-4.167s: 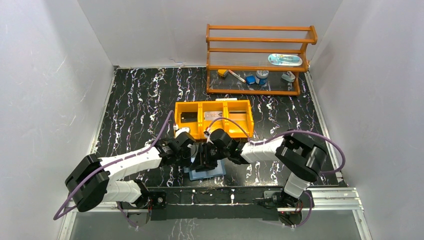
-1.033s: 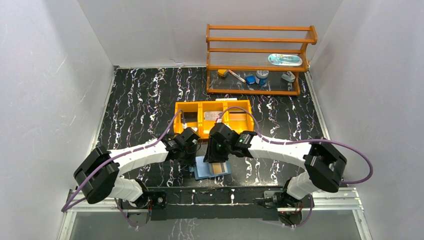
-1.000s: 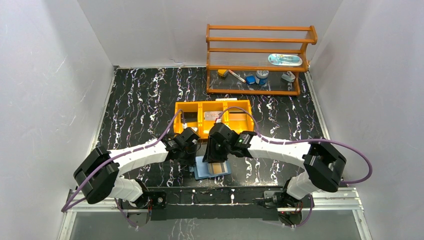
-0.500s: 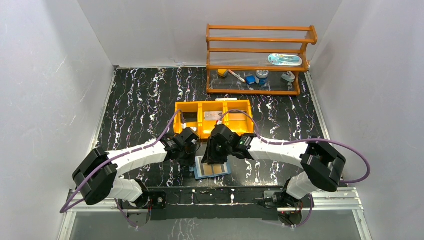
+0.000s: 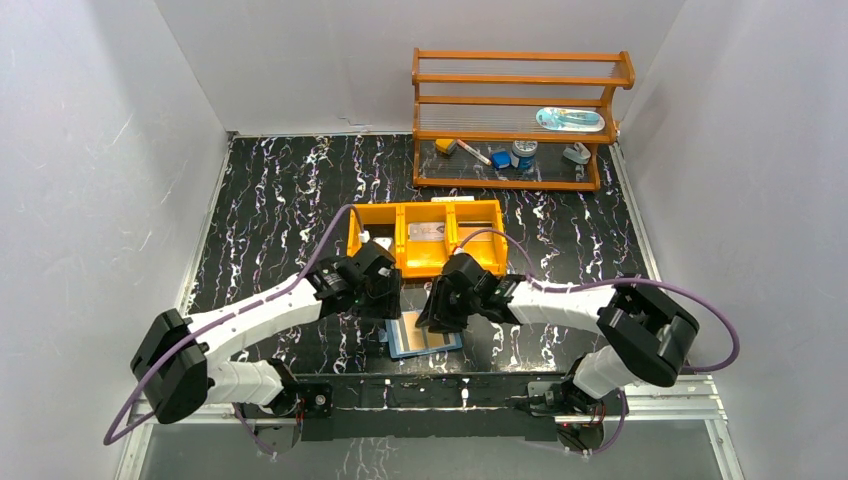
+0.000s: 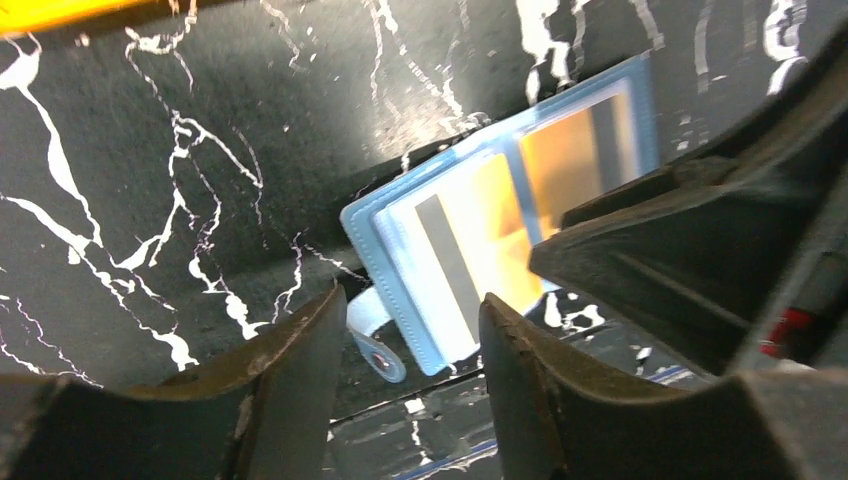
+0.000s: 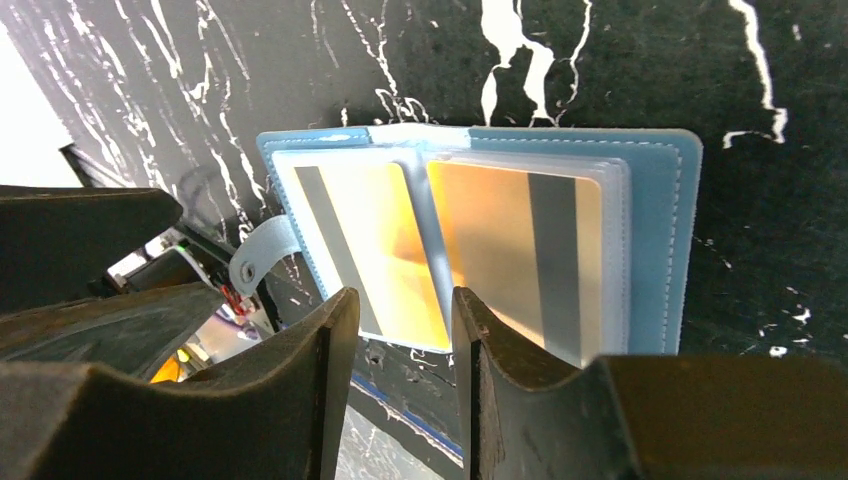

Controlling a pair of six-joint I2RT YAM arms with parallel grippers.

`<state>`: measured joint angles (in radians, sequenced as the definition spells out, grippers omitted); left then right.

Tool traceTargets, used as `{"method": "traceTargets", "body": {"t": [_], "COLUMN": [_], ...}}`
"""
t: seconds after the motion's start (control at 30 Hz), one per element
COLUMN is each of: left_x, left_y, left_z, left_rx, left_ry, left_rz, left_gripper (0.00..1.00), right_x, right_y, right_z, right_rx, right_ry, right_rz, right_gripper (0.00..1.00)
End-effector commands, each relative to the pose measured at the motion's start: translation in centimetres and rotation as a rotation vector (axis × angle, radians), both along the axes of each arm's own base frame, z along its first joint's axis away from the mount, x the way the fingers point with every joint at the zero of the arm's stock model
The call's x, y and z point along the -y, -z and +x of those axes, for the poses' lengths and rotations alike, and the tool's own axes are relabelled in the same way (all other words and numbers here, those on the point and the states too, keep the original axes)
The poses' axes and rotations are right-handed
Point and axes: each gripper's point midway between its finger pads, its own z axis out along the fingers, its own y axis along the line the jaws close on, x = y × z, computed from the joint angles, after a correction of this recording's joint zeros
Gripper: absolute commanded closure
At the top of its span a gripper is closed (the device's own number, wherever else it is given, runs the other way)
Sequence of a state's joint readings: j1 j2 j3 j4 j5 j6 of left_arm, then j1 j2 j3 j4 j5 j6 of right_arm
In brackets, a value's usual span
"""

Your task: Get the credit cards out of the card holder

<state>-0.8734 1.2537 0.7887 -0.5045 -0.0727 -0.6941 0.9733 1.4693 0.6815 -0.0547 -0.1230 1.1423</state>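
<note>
Left gripper, having just opened and lifted, and right gripper [image 7: 402,300] hover empty, jaws parted, over the slate-blue two-leaf card holder [image 7: 660,230], which lies open on the black marbled table [image 5: 280,200]; thin orange-and-silver credit cards [image 7: 505,255] remain slotted, extraction not yet begun.

On the table [image 5: 270,200], near its front edge and midway between the arm bases: card holder [image 5: 427,335], lying open and flat. Credit cards [image 7: 500,250] sit in the slots of both leaves, either side of the fold. Left gripper [image 6: 412,310] at its left rear, right gripper [image 7: 402,300] at its rear edge. Three-compartment tray [image 5: 425,206] just behind; shelf rack [image 5: 520,80] at the far right rear.
</note>
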Motion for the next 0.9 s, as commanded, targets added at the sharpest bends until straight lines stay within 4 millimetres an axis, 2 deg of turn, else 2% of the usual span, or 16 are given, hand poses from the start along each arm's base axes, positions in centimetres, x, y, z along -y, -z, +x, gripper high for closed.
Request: {"method": "traceTargets", "body": {"t": [0.0, 0.17, 0.43, 0.57, 0.87], "left_x": [0.5, 2.1, 3.5, 3.0, 1.0], "left_y": [-3.5, -3.8, -1.3, 0.2, 4.7], "left_z": [1.0, 0.4, -1.6, -2.3, -3.7], "left_rx": [0.062, 0.01, -0.138, -0.186, -0.261], "left_ry": [-0.013, 0.047, 0.117, 0.111, 0.079], "left_rz": [-0.062, -0.131, -0.156, -0.122, -0.029], "left_gripper": [0.47, 0.46, 0.55, 0.63, 0.7], "right_x": [-1.3, -1.1, -1.2, -1.2, -0.3], "right_y": [-2.3, -2.0, -0.8, -0.2, 1.5], "right_z": [0.5, 0.5, 0.1, -0.1, -0.6], "right_rx": [0.042, 0.037, -0.006, -0.028, -0.076], "right_ry": [0.003, 0.027, 0.031, 0.03, 0.069], "right_rz": [0.13, 0.154, 0.189, 0.195, 0.17], "right_gripper": [0.52, 0.55, 0.58, 0.59, 0.61]}}
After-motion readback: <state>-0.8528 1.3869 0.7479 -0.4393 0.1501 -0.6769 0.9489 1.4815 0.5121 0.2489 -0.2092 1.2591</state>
